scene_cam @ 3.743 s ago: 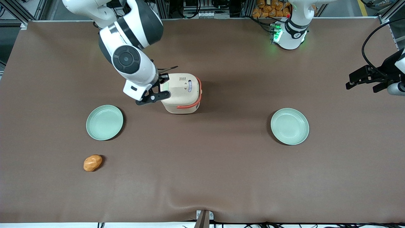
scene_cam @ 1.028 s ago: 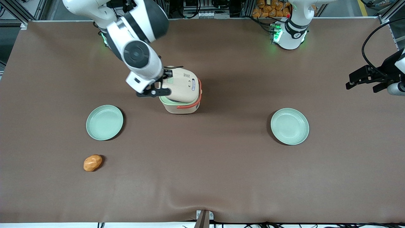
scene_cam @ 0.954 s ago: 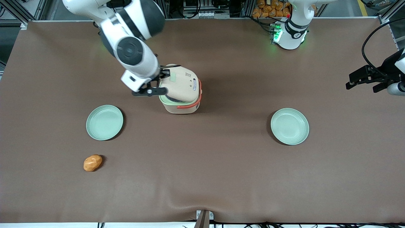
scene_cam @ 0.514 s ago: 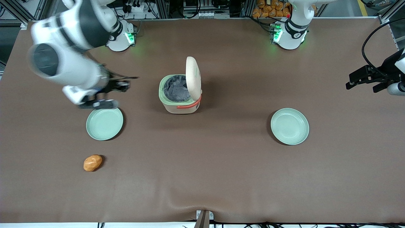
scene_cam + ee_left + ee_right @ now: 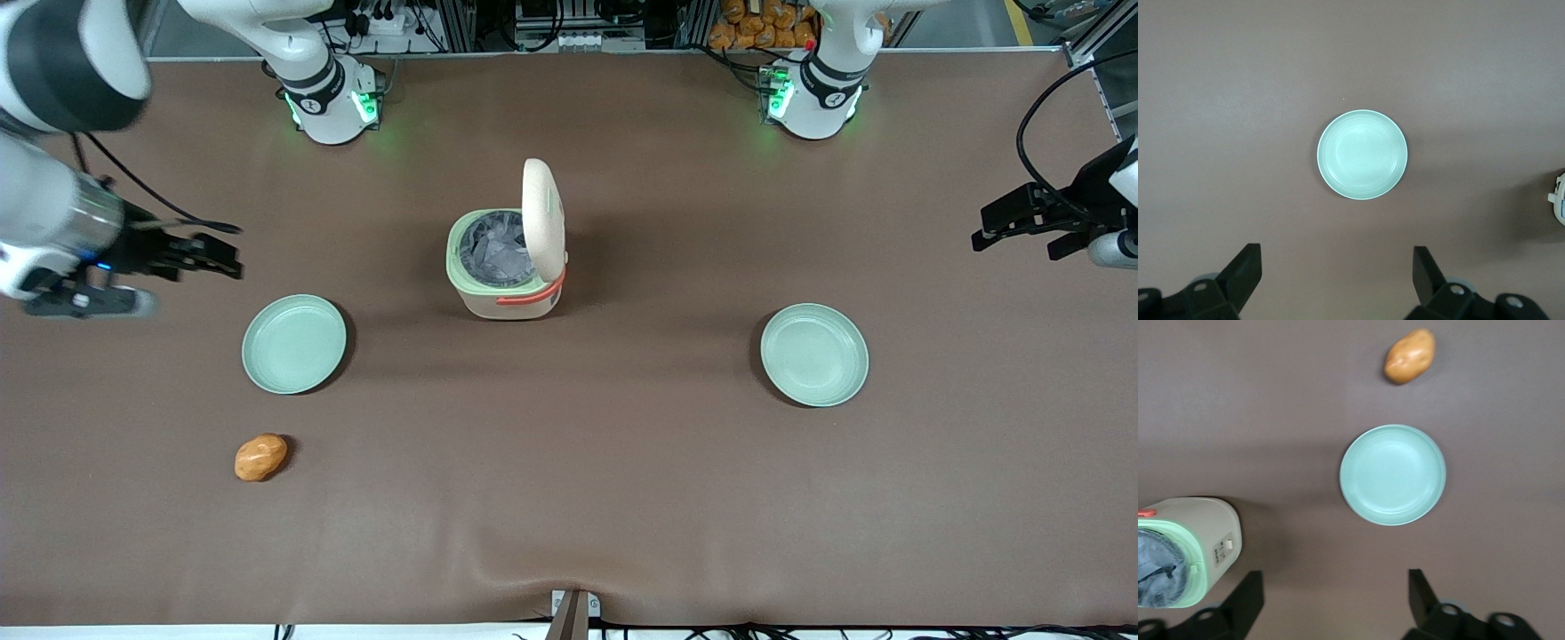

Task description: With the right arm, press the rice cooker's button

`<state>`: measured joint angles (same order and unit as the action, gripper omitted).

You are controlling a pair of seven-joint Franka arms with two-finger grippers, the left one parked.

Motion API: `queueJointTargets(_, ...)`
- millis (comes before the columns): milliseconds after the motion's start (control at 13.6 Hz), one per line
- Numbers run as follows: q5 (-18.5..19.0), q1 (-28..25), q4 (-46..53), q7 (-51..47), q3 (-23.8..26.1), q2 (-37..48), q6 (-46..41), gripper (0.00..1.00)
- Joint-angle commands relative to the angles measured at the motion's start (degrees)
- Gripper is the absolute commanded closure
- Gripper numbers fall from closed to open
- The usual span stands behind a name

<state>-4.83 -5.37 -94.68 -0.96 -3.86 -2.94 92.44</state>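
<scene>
The cream rice cooker stands mid-table with its lid swung upright, so the pale green rim and a crumpled grey lining inside show. The button is visible in the right wrist view. My right arm has drawn well away toward its own end of the table. Its gripper hovers open above bare cloth, holding nothing. In the right wrist view the open gripper has the cooker off to one side of one finger and a green plate ahead.
A pale green plate lies a little nearer the front camera than the gripper. An orange potato lies nearer still. A second green plate sits toward the parked arm's end.
The gripper was at the shut lid; the lid then tilted up and now stands fully open. The right arm has swung away from the cooker toward its own end of the table.
</scene>
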Motion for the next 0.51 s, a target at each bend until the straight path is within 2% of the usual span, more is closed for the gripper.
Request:
queueJointTargets(0, 0.70, 6.23, -1.03, 4.72, 1.66, 4.33, 0.20, 0.00)
queueJointTargets(147, 0.88, 6.51, -0.77, 8.85, 0.62, 5.92, -0.15, 0.00)
queueJointTargets(440, 0.88, 6.43, 2.99, 8.44, -1.40, 5.93, -2.25, 0.00)
